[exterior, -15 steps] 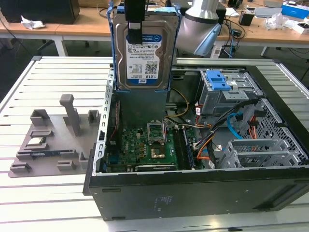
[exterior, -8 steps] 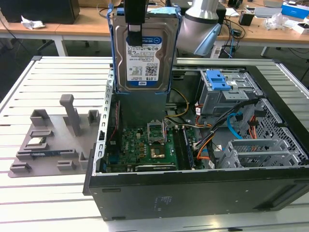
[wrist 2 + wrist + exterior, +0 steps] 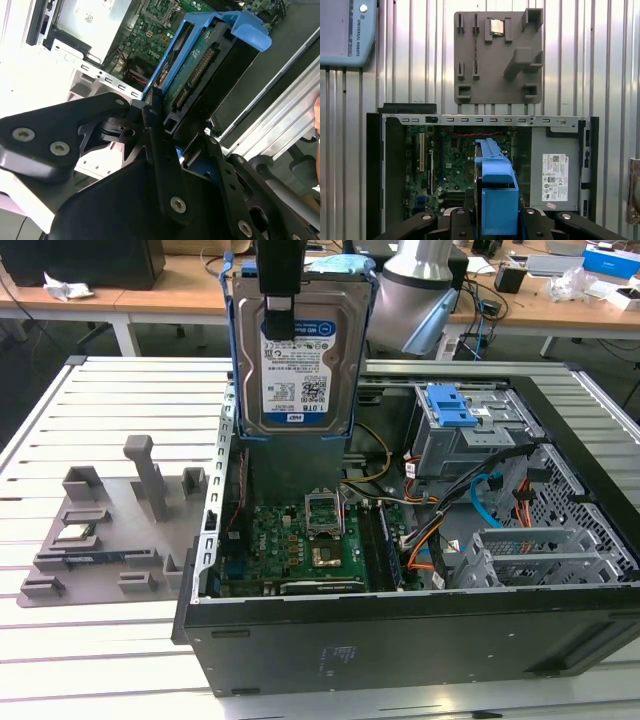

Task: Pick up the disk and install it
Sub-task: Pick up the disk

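Observation:
The disk [image 3: 297, 360] hangs upright in the air over the open computer case [image 3: 400, 640], its white-and-blue label facing the exterior view and its blue bracket [image 3: 228, 350] framing the sides. My gripper [image 3: 281, 308] is shut on the disk's upper edge, one black finger lying over the label side. In the second wrist view the disk's circuit-board face [image 3: 197, 70] and bracket tab [image 3: 250, 30] extend away from my black fingers [image 3: 155, 117]. In the first wrist view the bracket [image 3: 496, 190] points down over the motherboard [image 3: 450, 160].
Inside the case is a drive cage with a blue latch [image 3: 455, 405], an empty metal bay [image 3: 540, 555], cables [image 3: 440, 525] and a power supply [image 3: 555, 175]. On the exterior view's left, a grey fixture plate [image 3: 100, 530] holds a small processor chip [image 3: 496, 27].

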You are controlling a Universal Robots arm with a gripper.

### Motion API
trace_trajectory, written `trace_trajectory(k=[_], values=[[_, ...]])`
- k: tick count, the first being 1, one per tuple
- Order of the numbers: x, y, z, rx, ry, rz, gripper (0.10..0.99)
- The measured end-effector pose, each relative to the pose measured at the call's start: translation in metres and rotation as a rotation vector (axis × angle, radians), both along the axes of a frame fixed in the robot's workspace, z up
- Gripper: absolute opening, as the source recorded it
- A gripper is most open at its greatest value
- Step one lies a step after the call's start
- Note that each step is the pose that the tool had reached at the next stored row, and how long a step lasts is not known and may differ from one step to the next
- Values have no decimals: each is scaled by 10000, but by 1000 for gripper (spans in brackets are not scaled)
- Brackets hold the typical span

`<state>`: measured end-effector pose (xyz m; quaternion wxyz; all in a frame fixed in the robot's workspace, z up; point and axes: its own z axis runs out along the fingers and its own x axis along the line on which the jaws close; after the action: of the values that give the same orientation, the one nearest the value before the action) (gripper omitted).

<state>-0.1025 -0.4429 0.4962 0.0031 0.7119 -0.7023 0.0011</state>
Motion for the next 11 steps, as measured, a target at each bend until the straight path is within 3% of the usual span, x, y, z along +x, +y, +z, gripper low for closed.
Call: trace_trajectory(k=[2,8,10,11], values=[[0,-23,-4,0,0,0,365],[0,-168,-23,1,0,-1,365],[0,-232,-28,0,0,0,365],[0,-296,-31,0,1,0,365]])
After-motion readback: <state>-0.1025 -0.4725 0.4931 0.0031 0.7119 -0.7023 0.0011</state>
